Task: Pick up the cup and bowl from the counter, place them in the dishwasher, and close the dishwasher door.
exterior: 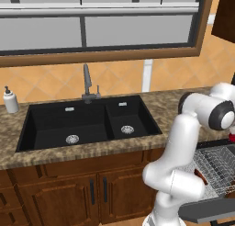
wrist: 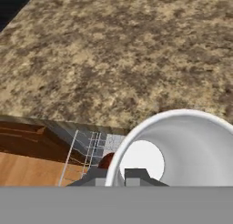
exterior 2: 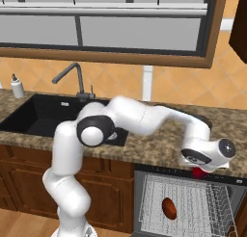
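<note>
I see the hand (wrist: 117, 176) closed on the rim of the cup (wrist: 182, 145): in the hand view one finger tip sits inside the white wall and the other just outside it, so the jaws stand narrow with the rim pinched between them. The cup's white interior and round bottom face the hand camera at the lower right of that view.

In the right base view the cup (exterior 2: 199, 172) shows as a small red patch directly below the wrist, at the front edge of the table (exterior 2: 159, 147) and above the open dishwasher (exterior 2: 188, 202). In the left base view a sliver of the red cup (exterior: 232, 137) appears at the right edge, behind the arm's elbow.

The bowl (exterior 2: 168, 207) lies in the wire rack (exterior 2: 202, 197) of the dishwasher, tilted on its side toward the left of the rack. In the hand view a small part of the bowl (wrist: 106, 161) shows just left of the cup's rim, below the table edge. In the left base view the bowl (exterior: 199, 175) is a dark sliver on the rack, mostly hidden by the arm.

The dishwasher door (exterior: 206, 210) hangs open, lying flat below the rack. A black double sink (exterior: 87, 121) with a tap (exterior: 87, 85) is set into the table to the left, and a soap bottle (exterior: 10, 100) stands at its far left corner.
</note>
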{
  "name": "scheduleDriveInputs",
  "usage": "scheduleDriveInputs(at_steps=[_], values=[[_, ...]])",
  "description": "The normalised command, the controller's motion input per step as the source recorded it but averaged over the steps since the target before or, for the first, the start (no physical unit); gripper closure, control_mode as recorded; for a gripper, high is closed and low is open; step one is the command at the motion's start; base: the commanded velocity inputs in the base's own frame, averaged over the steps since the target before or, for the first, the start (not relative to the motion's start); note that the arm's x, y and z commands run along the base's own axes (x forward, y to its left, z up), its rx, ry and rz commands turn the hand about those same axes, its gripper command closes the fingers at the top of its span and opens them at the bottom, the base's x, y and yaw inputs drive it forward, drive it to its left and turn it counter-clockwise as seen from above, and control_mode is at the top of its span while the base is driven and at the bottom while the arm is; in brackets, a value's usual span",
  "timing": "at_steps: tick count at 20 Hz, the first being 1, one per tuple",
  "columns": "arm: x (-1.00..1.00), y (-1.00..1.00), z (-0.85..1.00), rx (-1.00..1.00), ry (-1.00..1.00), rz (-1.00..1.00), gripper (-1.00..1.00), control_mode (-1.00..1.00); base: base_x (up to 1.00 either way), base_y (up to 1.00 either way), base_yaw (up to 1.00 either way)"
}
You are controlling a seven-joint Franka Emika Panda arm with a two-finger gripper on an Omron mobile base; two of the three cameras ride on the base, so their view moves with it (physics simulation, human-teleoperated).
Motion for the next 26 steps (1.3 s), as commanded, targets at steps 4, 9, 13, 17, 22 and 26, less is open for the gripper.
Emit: scheduleDriveInputs(at_steps=[4,9,13,17,22,26], values=[[-1.00,-0.06,0.00,0.06,-0.14,0.06,1.00,-1.00,0.00,0.00,0.00],[-0.63,0.00,-0.17,0.02,-0.01,0.04,1.00,-1.00,0.00,0.00,0.00],[0.00,0.02,-0.75,0.00,0.03,0.00,1.00,-1.00,0.00,0.00,0.00],[0.04,0.00,-0.86,0.02,0.02,0.01,1.00,-1.00,0.00,0.00,0.00],[0.06,0.00,-0.88,0.05,0.07,0.02,1.00,-1.00,0.00,0.00,0.00],[0.34,-0.16,-0.41,0.25,0.11,0.00,1.00,-1.00,0.00,0.00,0.00]])
